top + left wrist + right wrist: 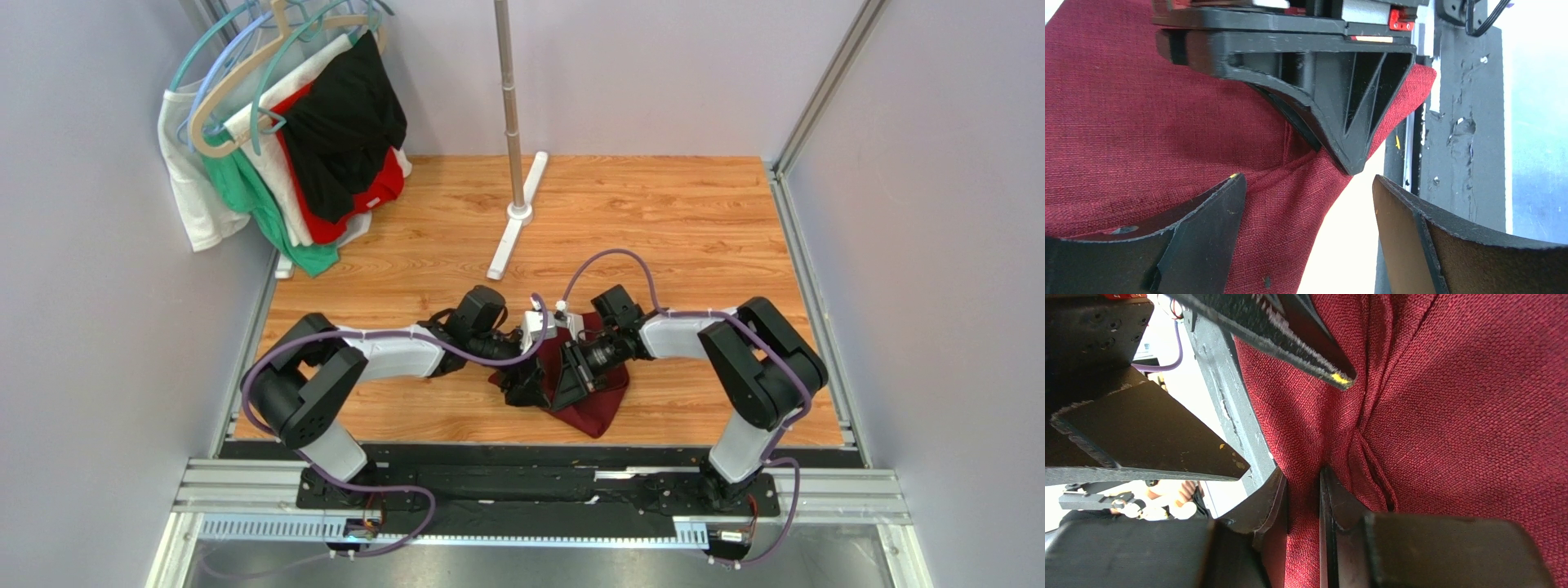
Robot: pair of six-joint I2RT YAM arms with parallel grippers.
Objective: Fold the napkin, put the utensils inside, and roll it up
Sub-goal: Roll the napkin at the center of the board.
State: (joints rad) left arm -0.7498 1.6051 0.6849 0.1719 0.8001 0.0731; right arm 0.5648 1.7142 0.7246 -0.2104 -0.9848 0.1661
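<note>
Black fingers [1269, 508] of the right gripper [1303, 481] fill the bottom of the right wrist view. They are drawn nearly together, with a thin fold of the napkin [1462, 416] pinched between them, and creases in the dark maroon cloth run up and away from that pinch. Above it in the same view, one finger of the left gripper [1308, 180], its tip marked yellow, lies over the cloth, while the other finger stands well apart to the side, off the fabric. The left wrist view agrees: the left jaws are spread wide, one finger over the napkin and the other past its edge. A tapering corner of cloth reaches into the gap, but nothing is clamped. The right gripper's pointed black finger presses into the fabric just ahead of them, where a crease bends. From the top camera, both arms reach inward and meet over the napkin, which sits bunched on the wooden table [711, 233], near its front edge and about midway between the two bases. Whether any of the cloth is lifted off the wood cannot be told. Coloured garments on hangers [307, 135] hang at the far left corner, and a metal pole [507, 86] stands at the far middle.
</note>
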